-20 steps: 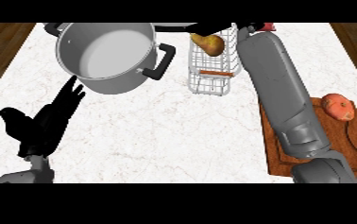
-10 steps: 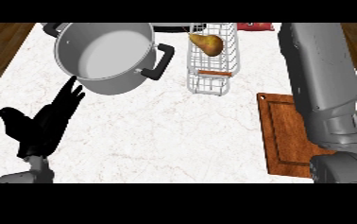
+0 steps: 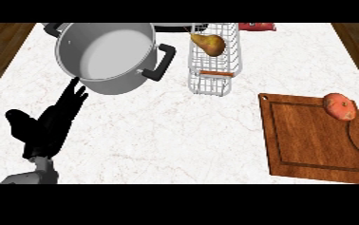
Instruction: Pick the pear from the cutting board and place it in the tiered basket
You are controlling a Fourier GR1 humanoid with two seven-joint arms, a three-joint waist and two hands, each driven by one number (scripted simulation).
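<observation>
Resting in the tiered basket [image 3: 210,62] (white marble counter [image 3: 161,129]), the pear [image 3: 209,44]

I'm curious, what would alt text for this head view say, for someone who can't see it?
A pear sits in the upper tier of a white wire tiered basket on a marble counter, beside a large steel pot. At right, a wooden cutting board holds a reddish fruit. The left robot hand rests open at lower left.
</observation>
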